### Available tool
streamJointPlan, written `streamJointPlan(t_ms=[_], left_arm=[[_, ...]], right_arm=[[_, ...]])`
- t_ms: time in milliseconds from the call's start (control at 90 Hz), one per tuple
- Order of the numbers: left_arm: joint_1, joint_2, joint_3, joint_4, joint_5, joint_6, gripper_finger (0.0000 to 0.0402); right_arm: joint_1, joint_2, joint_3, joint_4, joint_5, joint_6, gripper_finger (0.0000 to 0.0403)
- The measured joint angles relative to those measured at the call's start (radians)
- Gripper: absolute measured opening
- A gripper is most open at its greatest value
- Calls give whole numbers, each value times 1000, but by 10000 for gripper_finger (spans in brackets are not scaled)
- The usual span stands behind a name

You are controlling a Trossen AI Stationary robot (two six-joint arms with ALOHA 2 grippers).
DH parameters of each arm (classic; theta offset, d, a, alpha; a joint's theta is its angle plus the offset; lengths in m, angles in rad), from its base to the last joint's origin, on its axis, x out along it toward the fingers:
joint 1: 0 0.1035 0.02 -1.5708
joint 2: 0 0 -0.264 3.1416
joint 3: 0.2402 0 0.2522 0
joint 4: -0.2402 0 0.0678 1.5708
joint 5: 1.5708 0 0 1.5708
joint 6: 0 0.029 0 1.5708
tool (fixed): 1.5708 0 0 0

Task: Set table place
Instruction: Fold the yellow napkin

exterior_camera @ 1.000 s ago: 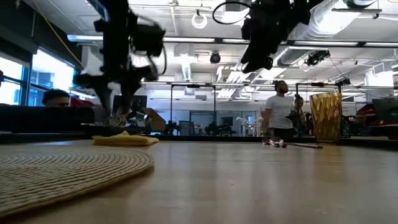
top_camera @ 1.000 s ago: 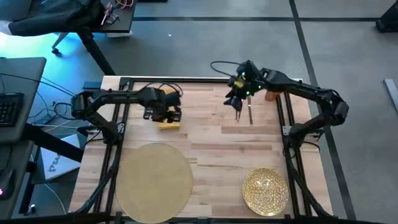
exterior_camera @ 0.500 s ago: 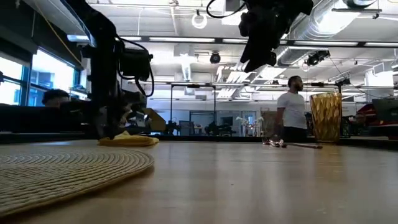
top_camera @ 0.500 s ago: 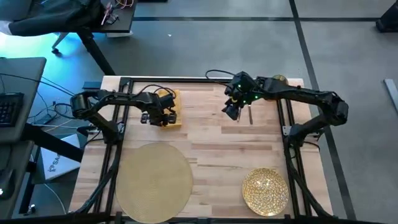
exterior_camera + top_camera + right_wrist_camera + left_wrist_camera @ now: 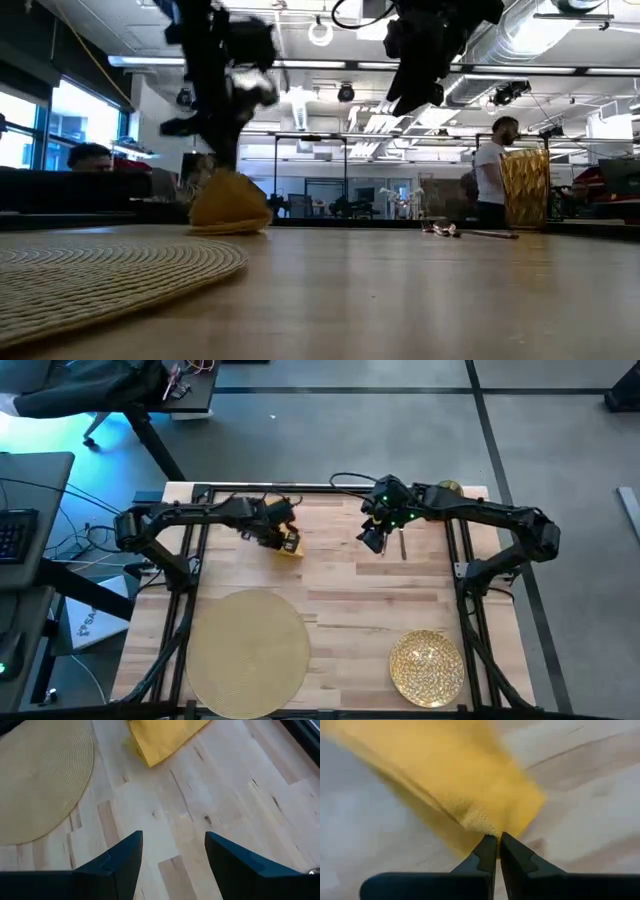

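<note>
The mustard-yellow napkin [image 5: 291, 546] is bunched up at the far left-centre of the table [image 5: 340, 590], with my left gripper [image 5: 497, 840] shut on it. My right gripper [image 5: 172, 855] hovers open above bare wood at the far centre-right, holding nothing. Just beyond it the copper cutlery [image 5: 402, 544] lies on the table. The amber glass [image 5: 524, 188] stands upright at the far right. The round tan placemat [image 5: 248, 652] lies flat at the near left. The gold plate [image 5: 427, 667] lies at the near right. My left gripper pinches a raised bit of the napkin's cloth [image 5: 481, 822] between its two fingertips, coming from above and pointing down. One layer or several, I cannot tell. The napkin hangs slack below the fingers, and its lower end [image 5: 230, 226] still rests on the table.
Black frame rails [image 5: 190, 560] run along the table's left and right sides. Bare wood lies between the placemat and the plate and across the table's middle. People stand in the room beyond the far edge [image 5: 492, 170].
My left gripper has dropped onto the flat napkin, taken hold of it, then risen and shifted a little toward the table's right. The napkin has gone from lying flat to standing bunched, its top pulled up and its bottom still on the wood.
</note>
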Motion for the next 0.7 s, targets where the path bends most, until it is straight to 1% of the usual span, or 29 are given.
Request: streamJointPlan(t_ms=[100, 222, 300, 356, 433, 500, 589, 700], left_arm=[[18, -1, 183, -5, -39, 94, 0], [38, -2, 385, 47, -51, 223, 0], [40, -3, 485, 76, -36, 309, 0], [33, -7, 521, 81, -36, 332, 0], [15, -7, 521, 53, -68, 338, 0], [-7, 4, 481, 10, -120, 324, 0], [-30, 13, 368, 32, -143, 256, 0], [-51, 14, 212, 156, -119, 121, 0]], right_arm=[[-1, -5, 0, -19, 3, 0, 199], [-4, -43, 0, -64, 77, 7, 199], [-13, -75, 0, -90, 115, 1, 199], [-19, -100, 0, -98, 131, -1, 199], [-30, -128, 0, -104, 135, 0, 199], [-35, -138, 0, -105, 136, 8, 199], [-35, -135, 0, -109, 132, 10, 199], [-20, -113, -2, -112, 105, 8, 199]])
